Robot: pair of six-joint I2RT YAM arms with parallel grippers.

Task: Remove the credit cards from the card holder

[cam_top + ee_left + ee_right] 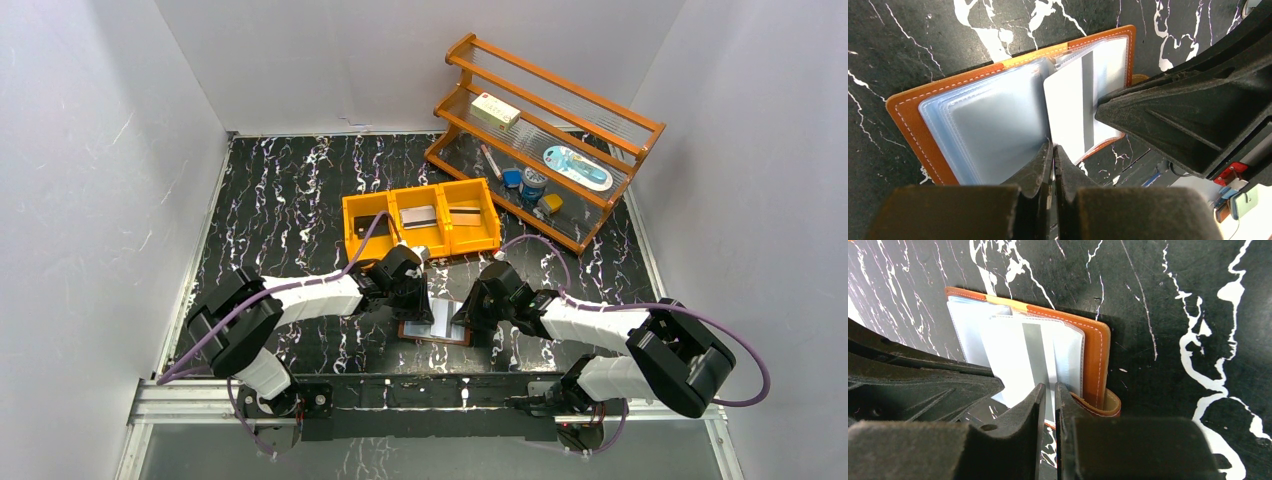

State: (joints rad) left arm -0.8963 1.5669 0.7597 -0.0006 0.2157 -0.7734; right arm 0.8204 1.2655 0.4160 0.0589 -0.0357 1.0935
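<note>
Left gripper [1053, 148], fully shut, meets the silvery striped plastic card [1068, 110] at its corner. Right gripper [1049, 388] touches the open brown leather wallet [1095, 355] on its right page; grip unclear.

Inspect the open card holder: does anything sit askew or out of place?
One silvery credit card with a grey stripe sticks partway out of its clear sleeve in the card holder, slightly skewed to the sleeve edges. Nothing looks spilled or damaged.

Robot lab cell — white panel walls [60, 200], black marbled tabletop [290, 190], two arms [320, 295] bolted to a rail [180, 400]
</note>
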